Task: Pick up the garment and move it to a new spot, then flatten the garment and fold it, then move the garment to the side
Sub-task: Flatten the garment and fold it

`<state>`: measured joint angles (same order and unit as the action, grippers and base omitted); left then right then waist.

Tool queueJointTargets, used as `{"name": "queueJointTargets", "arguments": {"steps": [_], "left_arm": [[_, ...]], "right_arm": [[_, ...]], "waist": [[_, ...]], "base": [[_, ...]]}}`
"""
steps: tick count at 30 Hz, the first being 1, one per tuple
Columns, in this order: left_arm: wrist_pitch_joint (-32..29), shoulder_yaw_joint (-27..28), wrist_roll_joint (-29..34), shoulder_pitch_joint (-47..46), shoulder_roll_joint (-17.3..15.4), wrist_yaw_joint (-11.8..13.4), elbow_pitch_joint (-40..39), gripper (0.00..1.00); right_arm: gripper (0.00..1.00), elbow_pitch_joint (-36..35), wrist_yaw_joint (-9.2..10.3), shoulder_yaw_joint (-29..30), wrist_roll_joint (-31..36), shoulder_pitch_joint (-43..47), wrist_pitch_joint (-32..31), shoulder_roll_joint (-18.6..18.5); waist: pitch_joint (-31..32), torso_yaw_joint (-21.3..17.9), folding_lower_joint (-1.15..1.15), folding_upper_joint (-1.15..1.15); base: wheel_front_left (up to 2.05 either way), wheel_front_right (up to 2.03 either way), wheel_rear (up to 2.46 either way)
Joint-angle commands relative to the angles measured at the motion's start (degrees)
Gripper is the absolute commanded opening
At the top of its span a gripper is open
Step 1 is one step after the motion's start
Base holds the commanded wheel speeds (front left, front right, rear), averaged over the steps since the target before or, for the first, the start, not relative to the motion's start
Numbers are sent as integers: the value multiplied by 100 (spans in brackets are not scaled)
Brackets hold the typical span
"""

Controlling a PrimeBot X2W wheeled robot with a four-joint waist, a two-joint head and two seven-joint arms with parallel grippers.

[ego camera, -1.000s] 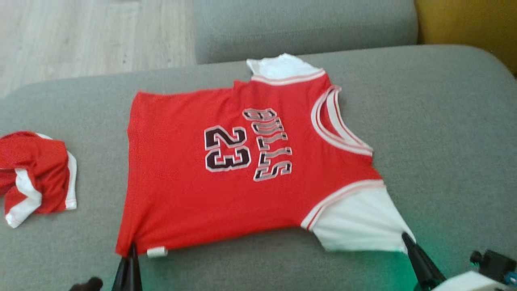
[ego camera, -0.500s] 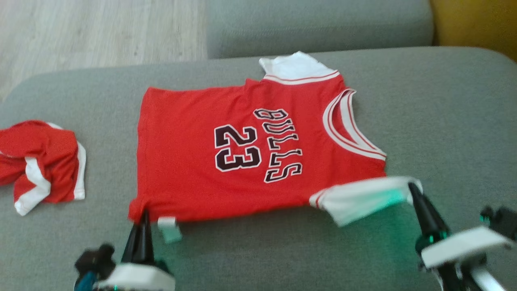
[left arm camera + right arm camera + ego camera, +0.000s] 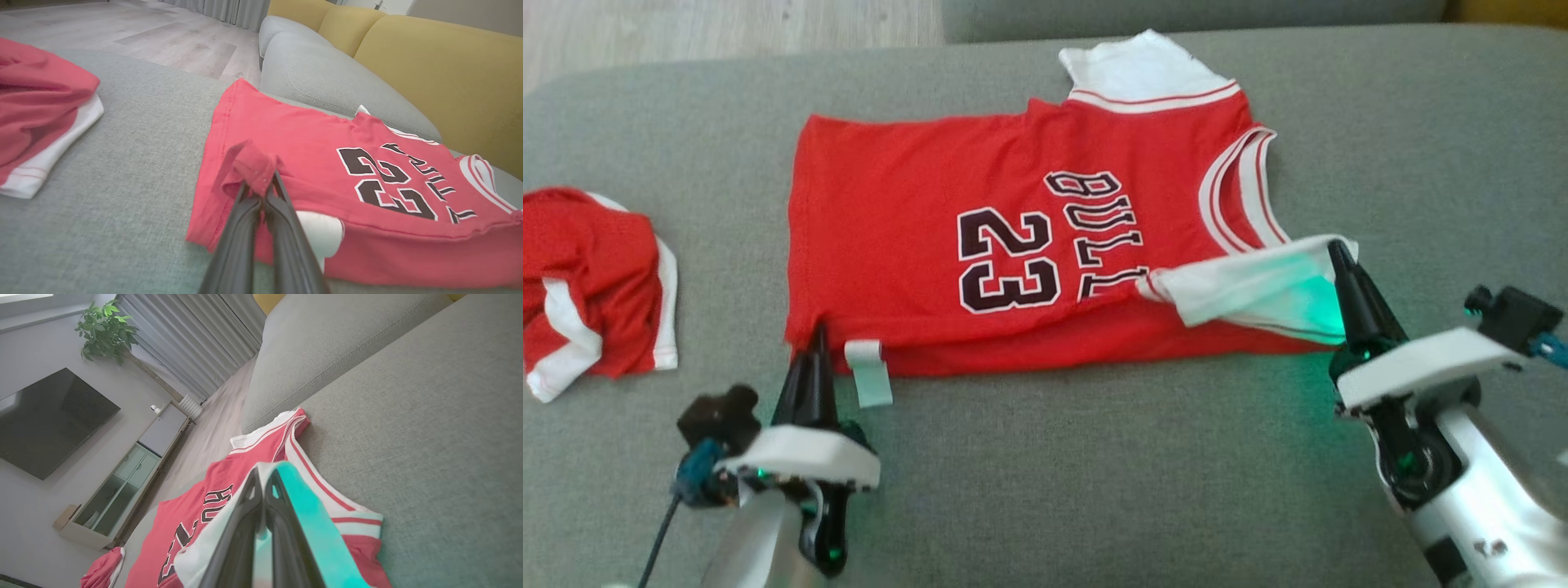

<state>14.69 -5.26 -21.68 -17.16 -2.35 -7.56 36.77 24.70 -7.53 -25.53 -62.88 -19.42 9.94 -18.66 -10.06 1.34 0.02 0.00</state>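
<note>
Sofa point(image 3: 1045, 490) bears jersey point(image 3: 890, 204), near edge seemingly in jaws.

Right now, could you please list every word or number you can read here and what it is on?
"23": black digits on the red jersey.
"BULL": beside them on the chest; any further letters are hidden under the lifted white sleeve.
White tag at the hem: too blurred to read.

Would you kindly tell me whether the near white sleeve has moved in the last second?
Yes. The near white sleeve, held by the right tool, has lifted inward over the BULLS lettering.
</note>
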Motion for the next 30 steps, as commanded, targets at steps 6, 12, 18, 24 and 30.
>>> {"name": "queueJointTargets", "arguments": {"steps": [6,12,18,24,30], "left_arm": [[30,105,-40,-496,-53,79,99,0],[30,182,-54,-767,-53,221,259,39],[30,340,131,-718,-53,419,-174,100],[30,403,654,-260,-53,658,-603,100],[30,427,1042,297,-53,827,-899,100]], "right_arm": [[0,356,4,-52,79,-491,209,120],[0,742,4,-111,-18,-924,349,390],[100,1019,4,84,282,-1216,494,507],[100,816,4,888,2289,-986,504,593],[100,403,4,1617,4496,-223,505,1013]], "waist": [[-191,16,-2,0],[-291,-10,-2,0],[-249,32,-2,0],[-112,59,-2,0],[160,73,-2,0]], "base": [[0,0,0],[0,0,0],[0,0,0],[0,0,0],[0,0,0]]}}
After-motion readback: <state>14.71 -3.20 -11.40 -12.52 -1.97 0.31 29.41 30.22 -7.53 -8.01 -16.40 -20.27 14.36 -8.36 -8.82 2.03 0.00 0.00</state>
